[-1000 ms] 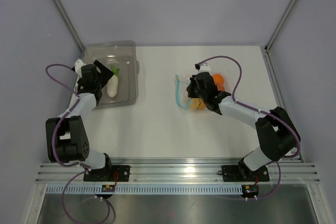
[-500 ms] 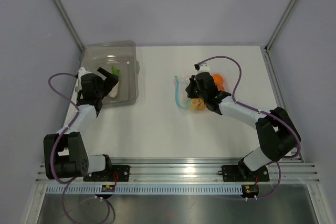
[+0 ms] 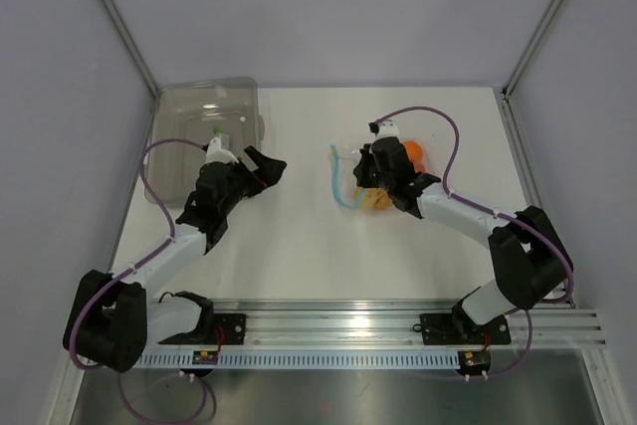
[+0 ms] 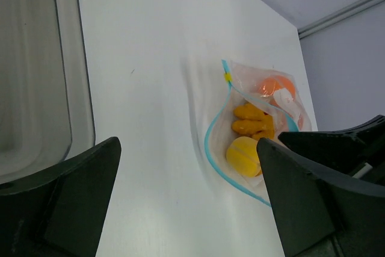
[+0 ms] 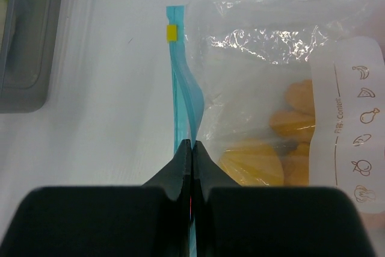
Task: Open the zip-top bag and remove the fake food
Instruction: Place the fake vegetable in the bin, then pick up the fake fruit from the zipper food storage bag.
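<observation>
The zip-top bag (image 3: 370,186) lies right of the table's middle, its light blue zip strip (image 5: 180,82) toward the left and parted into a loop. Fake food shows inside it: a yellow piece (image 4: 243,156), orange pieces (image 4: 252,122) and an orange ball (image 4: 274,85). My right gripper (image 5: 191,144) is shut on one lip of the zip strip; from above the right gripper (image 3: 364,182) sits on the bag's left side. My left gripper (image 3: 257,170) hangs open and empty over the bare table between tray and bag, its fingers (image 4: 66,203) wide apart.
A smoky-grey tray (image 3: 189,116) stands at the back left with a green-topped radish (image 3: 216,132) in it, mostly hidden by the left arm. A yellow slider (image 5: 172,33) sits at the strip's far end. Metal frame posts flank the table.
The left arm has swung from over the tray rightward to the table's middle, open all along. The right gripper and the bag have stayed put.
</observation>
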